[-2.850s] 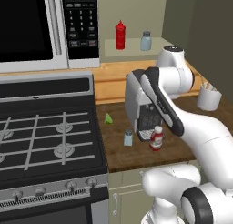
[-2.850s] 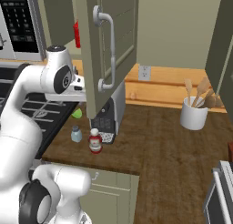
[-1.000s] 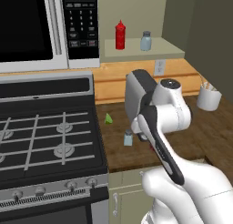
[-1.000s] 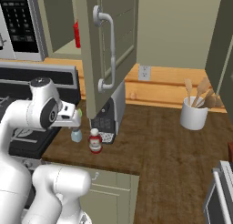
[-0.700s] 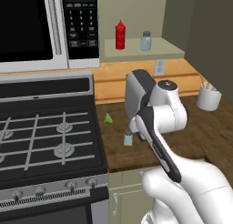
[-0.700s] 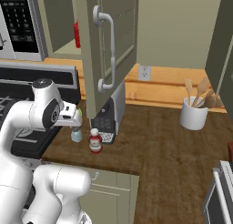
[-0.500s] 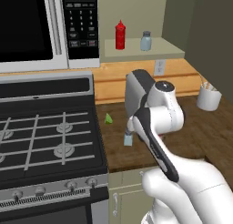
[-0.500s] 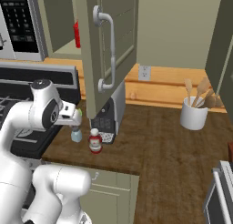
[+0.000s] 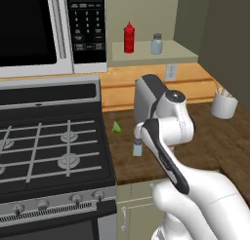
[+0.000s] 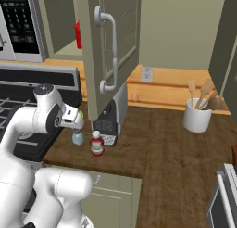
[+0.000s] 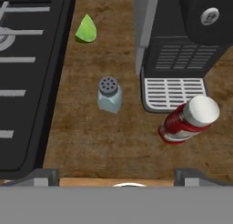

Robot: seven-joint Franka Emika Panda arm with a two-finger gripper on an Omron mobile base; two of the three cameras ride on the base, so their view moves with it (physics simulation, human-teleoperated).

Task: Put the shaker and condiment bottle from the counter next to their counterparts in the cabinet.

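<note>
The pale-blue shaker (image 11: pixel 109 94) stands on the wooden counter (image 11: pixel 118 136) beside the stove. The squat red condiment bottle (image 11: pixel 186 119) with its white cap stands to its right, in front of the coffee machine. My gripper (image 11: pixel 117 181) hangs open straight above the shaker (image 9: pixel 137 147), fingers wide apart and holding nothing. From the right, the gripper (image 10: pixel 75 125) sits just over the shaker (image 10: pixel 77 137), with the condiment bottle (image 10: pixel 96 143) next to it. On the cabinet shelf (image 9: pixel 168 51) stand the tall red squeeze bottle (image 9: pixel 128 37) and the twin shaker (image 9: pixel 156 44).
A coffee machine (image 9: pixel 146 93) stands behind the two counter items. A green lime wedge (image 11: pixel 86 29) lies near the stove (image 9: pixel 44 151). The cabinet door (image 10: pixel 111 46) hangs open above the counter. A white utensil crock (image 10: pixel 199 116) stands at the right, the microwave (image 9: pixel 49 29) at upper left.
The arm has folded in and the hand has sunk a little toward the counter over the shaker. The shaker and the condiment bottle have stayed put.
</note>
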